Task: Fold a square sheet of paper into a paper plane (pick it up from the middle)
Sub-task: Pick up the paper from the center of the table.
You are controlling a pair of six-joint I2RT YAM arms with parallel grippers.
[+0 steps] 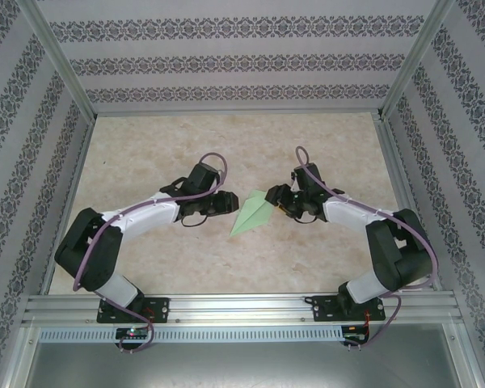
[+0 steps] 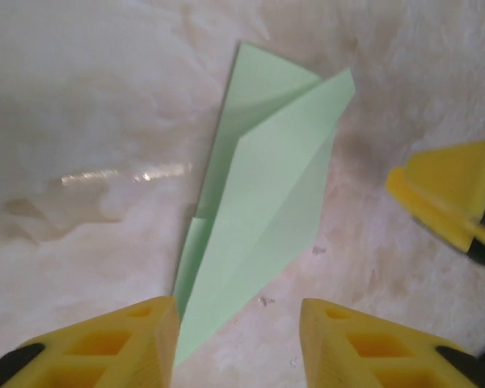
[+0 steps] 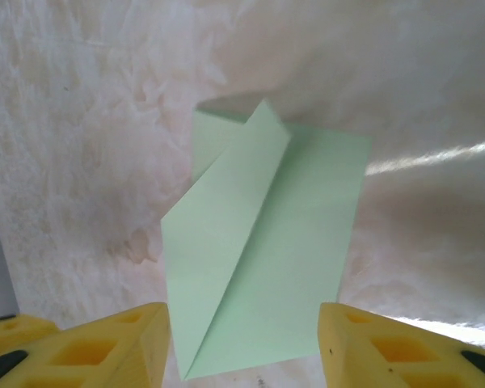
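The pale green paper plane (image 1: 253, 212) lies folded flat on the table (image 1: 145, 153).

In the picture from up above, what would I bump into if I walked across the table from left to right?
left arm → left pincer → paper plane → right pincer → right arm

So I count one paper plane (image 1: 253, 212), pale mint green, on one marbled counter (image 1: 226, 145). Two arms of mine, a left arm (image 1: 121, 226) and a right arm (image 1: 372, 222), so two sets of jaws, both spread wide. Two yellow fingers (image 2: 121, 339) per set, four in all. Three wallpapered walls (image 1: 226, 56) round it too.
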